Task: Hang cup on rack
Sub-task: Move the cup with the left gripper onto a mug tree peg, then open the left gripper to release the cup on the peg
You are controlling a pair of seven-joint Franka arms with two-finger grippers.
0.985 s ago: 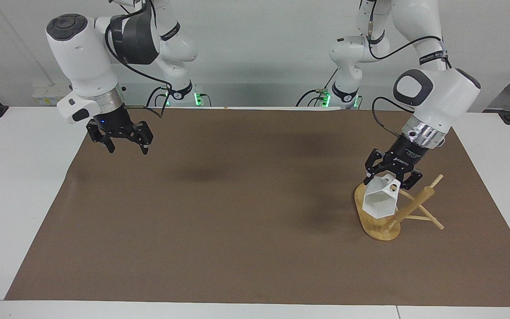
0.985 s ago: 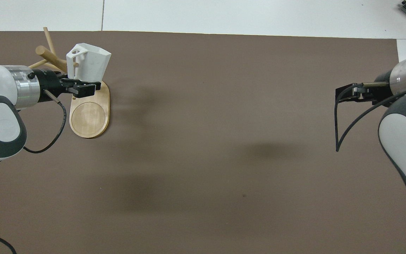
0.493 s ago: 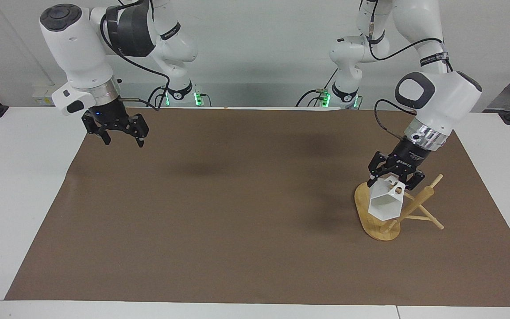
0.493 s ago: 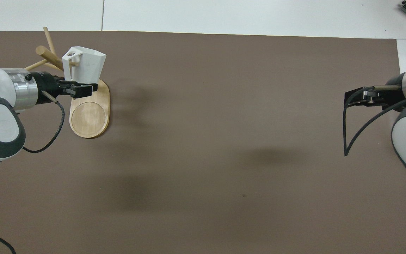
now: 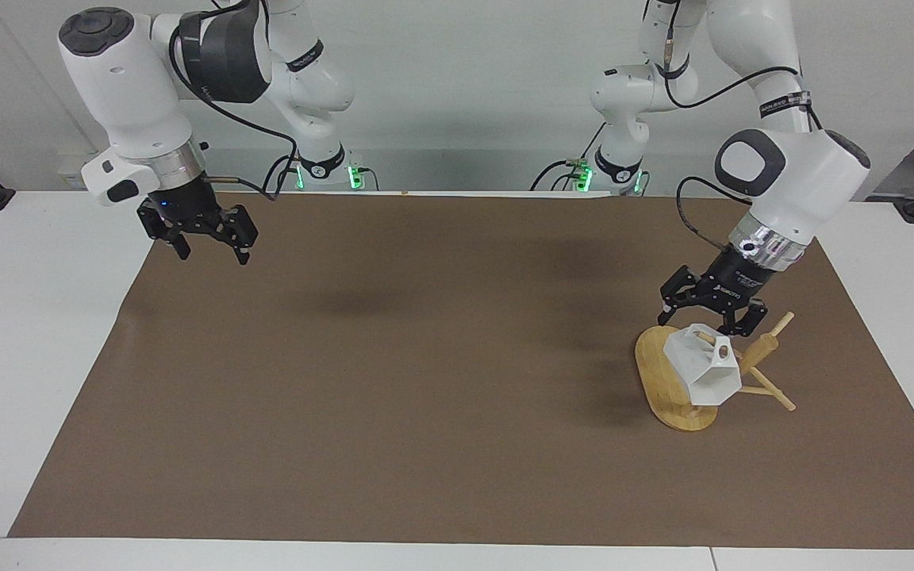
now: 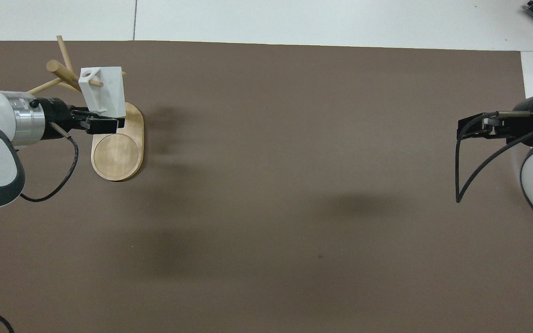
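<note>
Right gripper [image 5: 209, 244] waits in the air over the mat [image 5: 425, 357], out at three o'clock in the overhead view, fingers spread wide and holding nothing. Over at ten o'clock, the left gripper [image 5: 704, 319] hovers over the rack [image 5: 654, 371], reaching in from nine o'clock, jaws wide open with nothing between them. And there's the cup [image 5: 703, 373], just below those fingers and clear of them, hanging by its handle on a peg [image 6: 94, 83], with the peg's tip poking through the handle's hole. It hangs tipped above the rack's base, beside the post.
</note>
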